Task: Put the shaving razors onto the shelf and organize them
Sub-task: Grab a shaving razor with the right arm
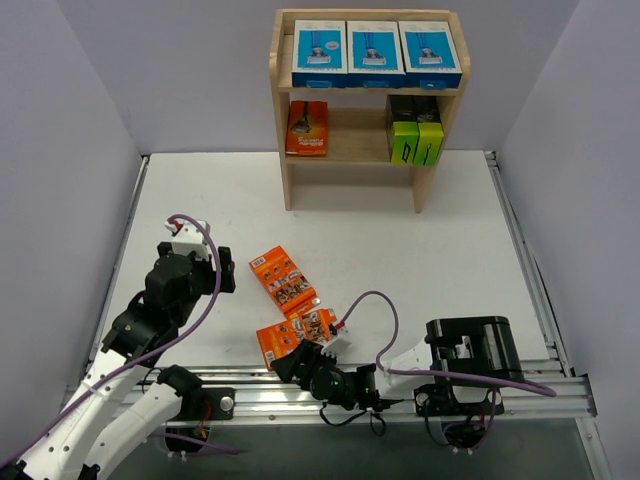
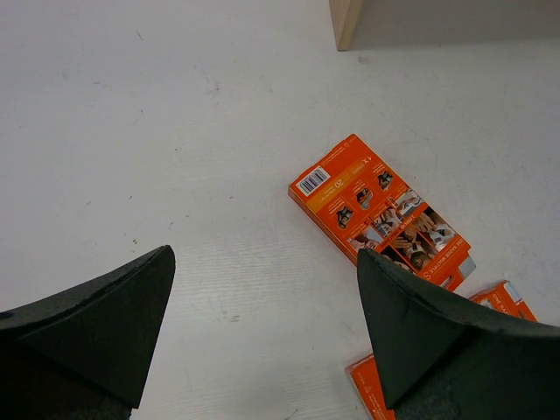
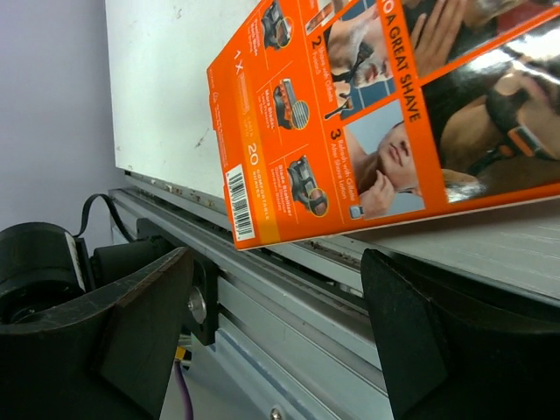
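The wooden shelf (image 1: 283, 130) stands at the back. Three blue-and-white boxes (image 1: 373, 52) line its top tier. An orange pack (image 1: 307, 128) and black-and-lime boxes (image 1: 416, 140) stand on the middle tier. Two orange packs lie flat on the table: one mid-table (image 1: 283, 280), one at the near edge (image 1: 297, 337). My left gripper (image 1: 222, 275) is open and empty, hovering left of the mid-table pack (image 2: 381, 214). My right gripper (image 1: 287, 362) is open and low at the table's front rail, just below the near pack (image 3: 324, 131), which overhangs the edge.
The white table (image 1: 420, 260) has grey walls on both sides and a metal rail (image 1: 540, 385) along its front edge. A shelf leg (image 2: 346, 22) shows in the left wrist view. The right arm's base (image 1: 470, 350) sits at the front right.
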`<state>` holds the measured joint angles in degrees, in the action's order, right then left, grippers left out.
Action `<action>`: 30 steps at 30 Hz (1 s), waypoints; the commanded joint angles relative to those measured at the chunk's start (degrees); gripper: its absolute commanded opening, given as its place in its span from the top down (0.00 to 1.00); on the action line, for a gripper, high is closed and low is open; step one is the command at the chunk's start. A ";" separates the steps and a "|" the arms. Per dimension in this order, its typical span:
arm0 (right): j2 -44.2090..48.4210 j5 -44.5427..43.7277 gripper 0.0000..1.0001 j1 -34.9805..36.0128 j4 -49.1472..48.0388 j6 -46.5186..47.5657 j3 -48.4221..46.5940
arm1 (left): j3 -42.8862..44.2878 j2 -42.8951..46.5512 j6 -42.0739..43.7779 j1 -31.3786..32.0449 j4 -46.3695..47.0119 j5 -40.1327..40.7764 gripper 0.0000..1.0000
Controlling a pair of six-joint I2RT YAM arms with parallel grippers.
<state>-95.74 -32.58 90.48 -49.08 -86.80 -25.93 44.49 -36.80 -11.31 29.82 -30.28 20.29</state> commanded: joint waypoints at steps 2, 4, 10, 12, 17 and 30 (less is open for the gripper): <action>-2.86 -1.87 0.26 0.49 -1.28 -4.33 -1.93 | 1.04 0.41 0.68 -0.38 1.19 -0.78 0.06; -3.74 -1.96 0.26 0.49 -1.81 -5.56 -2.19 | 1.12 0.50 0.59 -0.38 1.19 -0.87 0.06; -4.89 -3.37 0.26 0.75 -1.29 -10.13 -2.63 | 1.04 0.50 0.59 -0.38 1.28 -1.22 0.06; -4.54 -3.54 0.26 0.84 0.56 -11.62 -2.81 | 1.04 0.58 0.59 -0.38 1.28 -1.31 0.06; -3.22 -3.98 0.27 0.75 10.04 -14.35 -6.14 | 0.95 0.67 0.68 -0.38 1.19 -1.31 0.06; -3.13 -4.95 0.28 1.28 28.93 -24.63 -12.91 | 1.12 0.06 0.50 -0.38 0.58 -1.13 0.06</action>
<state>-99.50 -34.44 90.65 -31.09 -106.65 -36.69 44.49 -36.88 -11.31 29.82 -30.48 19.44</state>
